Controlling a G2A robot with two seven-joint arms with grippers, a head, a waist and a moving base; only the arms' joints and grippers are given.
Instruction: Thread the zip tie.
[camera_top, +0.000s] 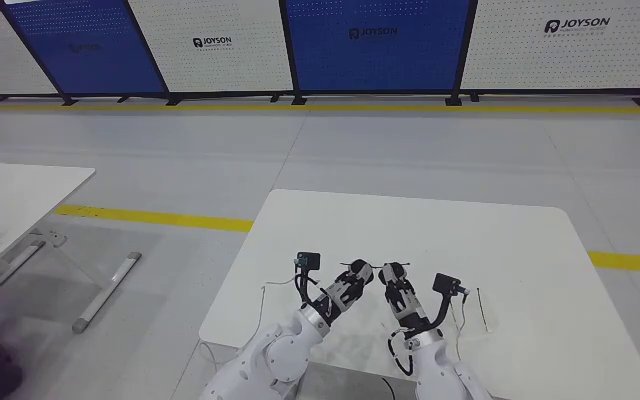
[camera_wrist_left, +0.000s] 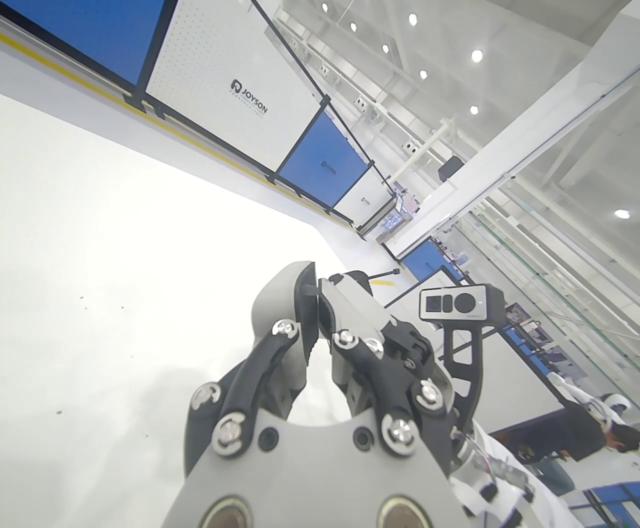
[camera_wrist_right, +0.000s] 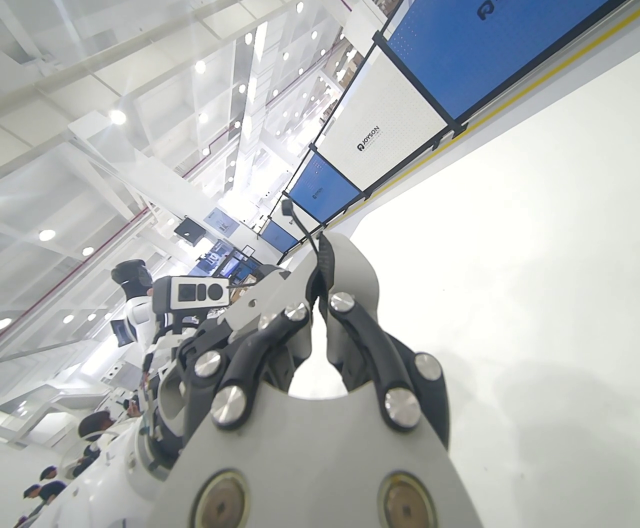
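Right tool (camera_wrist_right: 320, 246) (tilted up beside left tool (camera_wrist_left: 316, 292)) pinches zip tie (camera_wrist_right: 301, 227)

One left tool (camera_wrist_left: 316, 292), one right tool (camera_wrist_right: 320, 260), one zip tie (camera_wrist_right: 288, 207), two white tables (camera_top: 420, 230) (camera_top: 30, 195).

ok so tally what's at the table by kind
pincers: 2, left pincer, right pincer
zip tie gripped by them: 1
thin strip loose on the table, maybe another zip tie: 1
total: 4
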